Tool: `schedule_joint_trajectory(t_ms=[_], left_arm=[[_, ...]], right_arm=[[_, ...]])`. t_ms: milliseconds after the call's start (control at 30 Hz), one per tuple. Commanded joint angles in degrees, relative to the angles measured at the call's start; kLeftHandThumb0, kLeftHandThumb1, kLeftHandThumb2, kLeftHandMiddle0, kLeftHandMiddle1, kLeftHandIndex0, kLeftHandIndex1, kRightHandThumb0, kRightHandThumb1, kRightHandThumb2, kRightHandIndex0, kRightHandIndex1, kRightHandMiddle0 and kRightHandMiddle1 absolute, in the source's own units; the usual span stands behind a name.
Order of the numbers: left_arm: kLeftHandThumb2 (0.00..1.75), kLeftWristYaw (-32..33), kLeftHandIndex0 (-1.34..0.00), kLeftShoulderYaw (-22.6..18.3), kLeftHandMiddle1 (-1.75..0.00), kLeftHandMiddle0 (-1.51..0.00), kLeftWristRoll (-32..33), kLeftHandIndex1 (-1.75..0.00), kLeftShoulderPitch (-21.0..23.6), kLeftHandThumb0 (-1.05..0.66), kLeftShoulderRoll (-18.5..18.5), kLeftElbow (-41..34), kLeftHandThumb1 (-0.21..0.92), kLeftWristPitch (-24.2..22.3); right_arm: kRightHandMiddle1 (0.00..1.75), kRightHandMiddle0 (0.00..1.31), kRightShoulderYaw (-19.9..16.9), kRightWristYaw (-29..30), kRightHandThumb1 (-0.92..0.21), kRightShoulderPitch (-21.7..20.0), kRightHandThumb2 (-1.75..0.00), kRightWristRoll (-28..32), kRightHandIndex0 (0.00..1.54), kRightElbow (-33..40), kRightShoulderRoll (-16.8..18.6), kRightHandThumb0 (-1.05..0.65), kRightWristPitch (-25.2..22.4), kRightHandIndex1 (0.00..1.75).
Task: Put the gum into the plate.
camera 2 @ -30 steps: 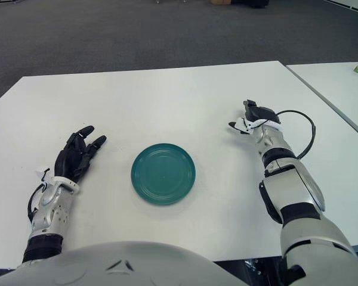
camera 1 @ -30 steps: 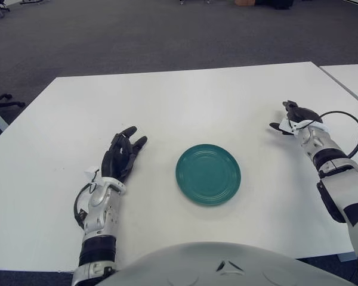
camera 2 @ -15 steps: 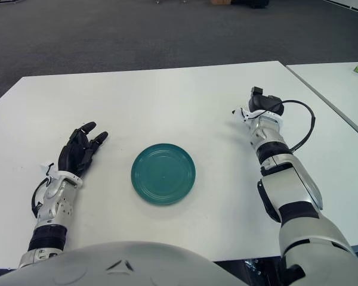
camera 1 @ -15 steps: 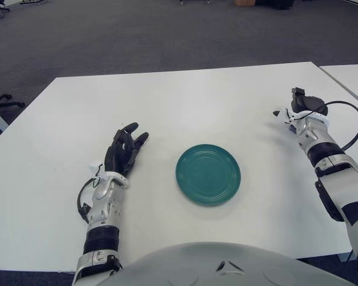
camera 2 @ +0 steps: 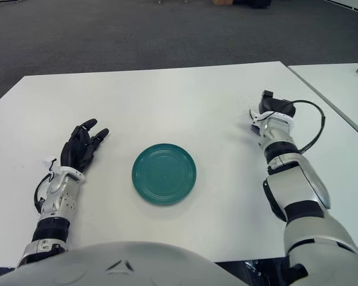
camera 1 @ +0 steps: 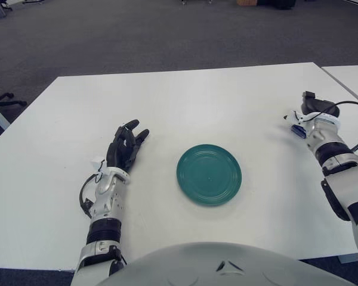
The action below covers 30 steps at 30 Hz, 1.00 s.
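Observation:
A round green plate (camera 1: 209,174) lies flat in the middle of the white table (camera 1: 185,101). The gum (camera 1: 297,131), a small blue and white pack, shows at the table's right side, well to the right of the plate. My right hand (camera 1: 313,110) is right beside it, just above and to its right in the view; whether it holds the pack cannot be told. My left hand (camera 1: 124,149) shows to the left of the plate, its black fingers (camera 1: 129,132) spread and holding nothing.
A second white table (camera 1: 352,77) stands close by on the right, with a narrow gap between the two. A black cable (camera 1: 353,107) loops from my right wrist. Grey carpet lies beyond the far table edge.
My right hand has moved right and away from the plate, and the blue gum pack now shows at its left. My left hand shifted slightly forward, still open.

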State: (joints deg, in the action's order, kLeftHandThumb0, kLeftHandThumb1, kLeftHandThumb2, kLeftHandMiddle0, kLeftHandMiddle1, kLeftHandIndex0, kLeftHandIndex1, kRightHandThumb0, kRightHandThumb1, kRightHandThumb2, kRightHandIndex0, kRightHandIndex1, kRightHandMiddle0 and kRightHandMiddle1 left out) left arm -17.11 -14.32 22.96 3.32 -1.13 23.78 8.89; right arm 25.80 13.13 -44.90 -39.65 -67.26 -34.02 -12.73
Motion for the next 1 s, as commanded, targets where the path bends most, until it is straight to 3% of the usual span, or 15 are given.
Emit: schedule_joint_trajectory(t_ms=[0, 100, 233, 433, 633, 967], left_arm=[[0.72, 0.2, -0.13, -0.3, -0.62, -0.41, -0.6, -1.07, -0.2, -0.75, -0.2, 3.7, 0.92, -1.7], [0.72, 0.2, -0.13, -0.5, -0.62, -0.41, -0.7, -1.07, 0.6, -0.75, -0.4, 4.8, 0.92, -1.5], [0.72, 0.1, -0.13, -0.7, -0.62, -0.41, -0.7, -1.07, 1.6, -0.75, -0.6, 6.1, 0.92, -1.2], [0.72, -0.1, -0.13, -1.0, -0.62, -0.41, -0.8, -1.07, 2.7, -0.75, -0.8, 7.5, 0.92, -0.9], [0.72, -0.3, -0.13, -1.2, -0.62, -0.41, -0.7, -1.07, 3.3, -0.75, -1.0, 8.6, 0.92, -0.5], [0.72, -0.5, -0.13, -1.7, -0.62, -0.41, -0.7, -1.07, 4.6, -0.75, -1.5, 10.0, 0.92, -0.5]], right_arm=[[0.27, 0.0, 1.1, -2.1, -0.92, -1.8, -0.6, -1.2, 0.35, -0.4, -0.9, -1.05, -0.2, 0.03], [0.2, 0.0, 1.8, -3.9, -0.92, -1.3, -0.64, -1.6, 0.32, 0.3, -1.7, -1.05, -0.4, 0.02], [0.09, 0.0, 1.6, -8.9, -0.92, 4.8, -0.7, -2.0, 0.28, 11.5, -5.3, -1.05, -4.4, 0.01], [0.02, 0.0, 1.7, -13.6, -0.92, 7.4, -0.76, -2.7, 0.25, 16.6, -6.3, -1.05, -7.6, 0.0], [0.01, 0.01, 1.6, -12.8, -0.92, 7.8, -0.77, -2.4, 0.21, 12.2, -5.5, -1.05, -6.3, 0.0], [0.0, 0.0, 1.0, -15.5, -0.92, 9.6, -0.74, -1.7, 0.07, 14.3, -5.0, -1.05, -8.4, 0.0]])
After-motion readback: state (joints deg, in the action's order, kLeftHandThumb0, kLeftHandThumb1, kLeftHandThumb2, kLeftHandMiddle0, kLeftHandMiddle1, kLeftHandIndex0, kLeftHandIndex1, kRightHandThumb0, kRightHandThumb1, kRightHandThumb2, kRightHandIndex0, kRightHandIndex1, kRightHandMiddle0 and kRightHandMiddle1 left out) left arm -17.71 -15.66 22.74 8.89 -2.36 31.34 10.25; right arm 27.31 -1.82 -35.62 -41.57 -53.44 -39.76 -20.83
